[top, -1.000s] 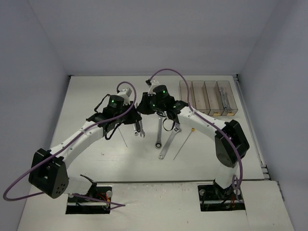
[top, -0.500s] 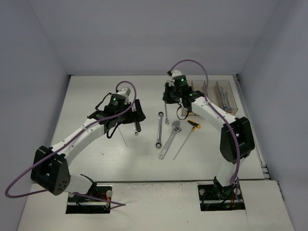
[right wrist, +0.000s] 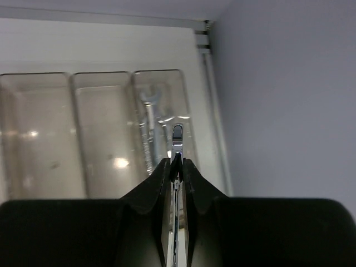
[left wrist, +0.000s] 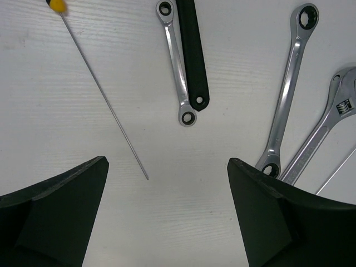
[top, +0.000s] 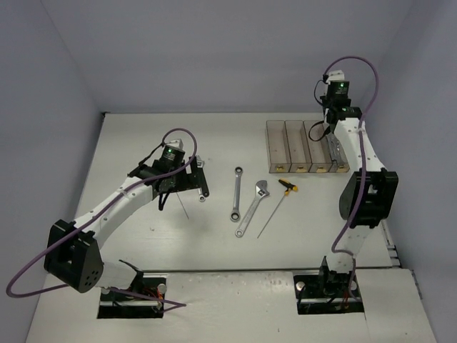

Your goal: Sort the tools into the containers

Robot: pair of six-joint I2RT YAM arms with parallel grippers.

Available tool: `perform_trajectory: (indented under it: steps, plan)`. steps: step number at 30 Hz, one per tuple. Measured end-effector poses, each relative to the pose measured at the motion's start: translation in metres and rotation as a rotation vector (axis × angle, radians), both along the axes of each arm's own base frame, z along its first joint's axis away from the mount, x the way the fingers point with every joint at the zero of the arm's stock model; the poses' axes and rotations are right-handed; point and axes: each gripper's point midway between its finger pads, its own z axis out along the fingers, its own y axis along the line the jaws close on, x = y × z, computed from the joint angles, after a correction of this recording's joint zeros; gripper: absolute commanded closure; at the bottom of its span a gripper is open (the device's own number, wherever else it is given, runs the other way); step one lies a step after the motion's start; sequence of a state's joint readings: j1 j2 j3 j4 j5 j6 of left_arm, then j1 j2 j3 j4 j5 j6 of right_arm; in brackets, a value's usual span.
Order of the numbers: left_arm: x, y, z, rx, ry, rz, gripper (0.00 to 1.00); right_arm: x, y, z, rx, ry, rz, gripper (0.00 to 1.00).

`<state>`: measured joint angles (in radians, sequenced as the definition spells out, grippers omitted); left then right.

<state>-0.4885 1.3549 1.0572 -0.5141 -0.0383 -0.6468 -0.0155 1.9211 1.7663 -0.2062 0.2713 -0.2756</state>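
R gripper [right wrist: 176, 164] is pinched tight on a thin silver wrench [right wrist: 177, 133]. It looks to be up over the far-right container [right wrist: 188, 111], w/ a second wrench [right wrist: 149, 119] lying inside. The held tool's long axis runs along the bin's length, so I reckon a straight lower and let-go, no twist needed. L gripper [left wrist: 167, 162] is spread wide above the table [left wrist: 67, 111]. The short ring wrench [left wrist: 179, 72] & black handle [left wrist: 193, 50] are just ahead, so the L arm's nearer those.
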Motion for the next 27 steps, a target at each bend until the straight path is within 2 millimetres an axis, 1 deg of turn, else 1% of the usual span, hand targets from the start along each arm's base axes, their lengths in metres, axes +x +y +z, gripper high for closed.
perform_trajectory:
  steps: [3,6,10,12,13,15,17,18,20,21,22,27]
  plan:
    - [-0.003,0.001,0.005,-0.006,-0.009,-0.001,0.13,0.012,-0.027,-0.028,-0.032,0.065,-0.03,1.0]
    - [-0.006,0.002,0.011,-0.017,-0.024,-0.004,0.13,0.025,-0.044,-0.064,-0.034,0.127,-0.049,1.0]
    - [-0.01,0.005,0.022,-0.028,-0.057,-0.008,0.13,0.031,-0.057,-0.115,-0.004,0.203,-0.058,0.98]
    - [-0.013,0.007,0.025,-0.03,-0.067,-0.008,0.13,0.031,-0.06,-0.135,0.013,0.236,-0.06,0.96]
    - [-0.015,0.009,0.025,-0.03,-0.071,-0.007,0.13,0.032,-0.06,-0.143,0.022,0.246,-0.058,0.93]
    - [-0.018,0.011,0.026,-0.025,-0.071,-0.006,0.13,0.034,-0.059,-0.15,0.035,0.252,-0.052,0.87]
    - [-0.018,0.011,0.026,-0.024,-0.071,-0.005,0.13,0.035,-0.057,-0.15,0.045,0.251,-0.048,0.82]
    - [-0.018,0.011,0.025,-0.023,-0.07,-0.005,0.13,0.037,-0.056,-0.149,0.051,0.244,-0.048,0.71]
    - [-0.018,0.012,0.025,-0.022,-0.068,-0.006,0.13,0.04,-0.055,-0.145,0.06,0.227,-0.048,0.57]
    - [-0.019,0.012,0.025,-0.021,-0.067,-0.006,0.13,0.041,-0.055,-0.144,0.062,0.222,-0.047,0.52]
    - [-0.019,0.012,0.024,-0.019,-0.065,-0.006,0.13,0.042,-0.054,-0.144,0.065,0.219,-0.045,0.5]
    - [-0.022,0.017,0.021,0.003,-0.051,-0.003,0.13,0.043,-0.05,-0.142,0.096,0.203,-0.05,0.44]
